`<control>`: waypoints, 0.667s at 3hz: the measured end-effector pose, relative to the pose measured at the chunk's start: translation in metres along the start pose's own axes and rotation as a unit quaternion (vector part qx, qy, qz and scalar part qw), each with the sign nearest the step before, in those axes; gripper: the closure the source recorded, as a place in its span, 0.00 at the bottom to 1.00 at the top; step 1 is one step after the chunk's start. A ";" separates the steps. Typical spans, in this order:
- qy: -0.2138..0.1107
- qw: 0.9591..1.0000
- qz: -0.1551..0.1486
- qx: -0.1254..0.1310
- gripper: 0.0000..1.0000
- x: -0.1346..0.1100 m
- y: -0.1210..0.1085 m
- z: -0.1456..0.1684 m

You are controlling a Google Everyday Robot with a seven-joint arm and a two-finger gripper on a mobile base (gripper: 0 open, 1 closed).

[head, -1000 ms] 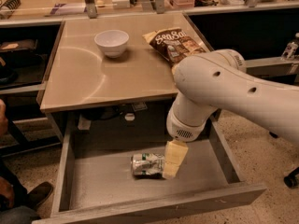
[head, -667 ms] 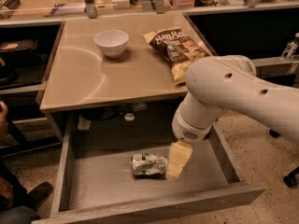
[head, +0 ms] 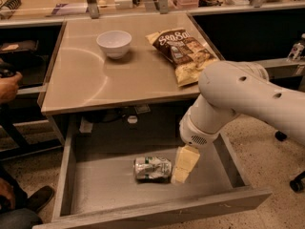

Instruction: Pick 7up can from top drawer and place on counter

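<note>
- Top drawer was pulled fully open below the counter.
- 7up can lay on its side on the drawer floor, about mid-width and toward the front panel. Not lifted.
- Gripper was down inside the drawer, right at the can's right end, touching or just beside it. Could not tell whether it was open or closed, but it had no hold on the can.
- White arm reached in from the right, over the counter's front corner.
- Counter held a white bowl and a chip bag, with bare surface between and in front.
- Judged progress: drawer open and approach made. Grasp not yet made. Lift, carry and placing on the counter not yet done.
</note>
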State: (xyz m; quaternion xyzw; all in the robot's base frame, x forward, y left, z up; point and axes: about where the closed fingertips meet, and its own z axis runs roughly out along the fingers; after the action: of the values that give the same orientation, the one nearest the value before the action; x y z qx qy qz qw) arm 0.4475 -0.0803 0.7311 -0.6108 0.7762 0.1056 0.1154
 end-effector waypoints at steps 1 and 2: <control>0.000 1.000 0.000 0.000 0.00 0.000 0.000 0.000; -0.014 1.000 -0.005 0.013 0.00 -0.001 0.007 -0.009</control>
State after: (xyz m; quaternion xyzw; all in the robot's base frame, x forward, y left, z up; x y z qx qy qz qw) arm 0.4405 -0.0805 0.7397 -0.6118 0.7727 0.1033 0.1344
